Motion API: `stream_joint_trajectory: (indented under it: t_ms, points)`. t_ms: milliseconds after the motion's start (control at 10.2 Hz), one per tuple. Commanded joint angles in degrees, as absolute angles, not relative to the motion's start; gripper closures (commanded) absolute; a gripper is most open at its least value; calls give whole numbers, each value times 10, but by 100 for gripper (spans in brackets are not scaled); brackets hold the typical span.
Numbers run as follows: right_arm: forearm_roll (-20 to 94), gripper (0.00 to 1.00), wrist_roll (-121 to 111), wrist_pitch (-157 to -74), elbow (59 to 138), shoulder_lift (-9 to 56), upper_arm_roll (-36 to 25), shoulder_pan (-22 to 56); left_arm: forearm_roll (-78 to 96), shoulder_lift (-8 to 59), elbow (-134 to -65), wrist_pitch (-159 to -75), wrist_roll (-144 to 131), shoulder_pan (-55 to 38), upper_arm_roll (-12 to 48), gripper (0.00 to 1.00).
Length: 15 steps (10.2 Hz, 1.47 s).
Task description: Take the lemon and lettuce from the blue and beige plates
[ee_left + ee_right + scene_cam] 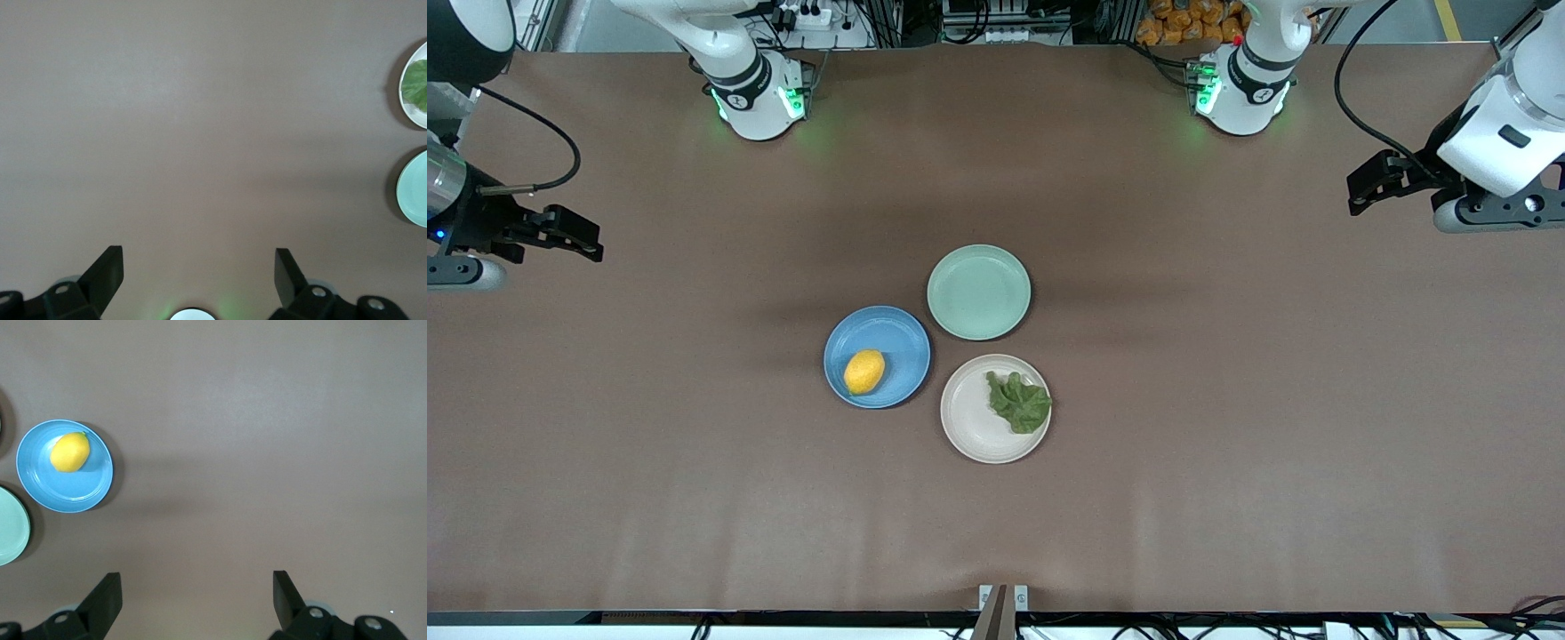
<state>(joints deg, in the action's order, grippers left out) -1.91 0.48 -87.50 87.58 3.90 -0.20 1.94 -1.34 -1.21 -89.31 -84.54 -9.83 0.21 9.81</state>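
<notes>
A yellow lemon (864, 371) lies on the blue plate (898, 331) at the table's middle; both show in the right wrist view, lemon (69, 452) on plate (87, 493). A green lettuce leaf (1019, 402) lies on the beige plate (971, 418), beside the blue plate toward the left arm's end; the leaf (419, 84) and plate (408, 100) show in the left wrist view. My right gripper (587, 240) is open and empty, up over the right arm's end of the table. My left gripper (1360, 187) is open and empty, up over the left arm's end.
An empty pale green plate (978, 292) sits farther from the front camera than the other two plates, close to both; it also shows in the left wrist view (415, 190) and the right wrist view (10, 527). Bare brown table (1227, 400) surrounds the plates.
</notes>
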Motion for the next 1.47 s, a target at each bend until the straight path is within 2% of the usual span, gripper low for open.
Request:
stream_joint_trajectory:
  t_ms: [0, 294, 588, 882, 1078, 1373]
  points:
    - [-9, 0, 4, -876, 891, 22, -2, 16, -6, -7, -882, -847, -85, 6, 99, 0]
    - [-9, 0, 4, -875, 891, 22, -2, 16, -3, 10, -881, -854, -77, 6, 99, 0]
    - [16, 0, 5, -903, 889, 37, -1, 18, 1, 39, -880, -923, -78, -35, 124, 0]
    - [58, 0, 44, -936, 885, 83, 3, 24, 35, 92, -881, -1044, -189, -114, 125, 0]
    - [54, 0, 167, -954, 883, 128, 37, 40, 24, 158, -879, -1154, -301, -189, 123, 0]
    - [51, 0, 309, -974, 838, 232, 92, 47, 16, 248, -879, -1327, -418, -267, 121, 0]
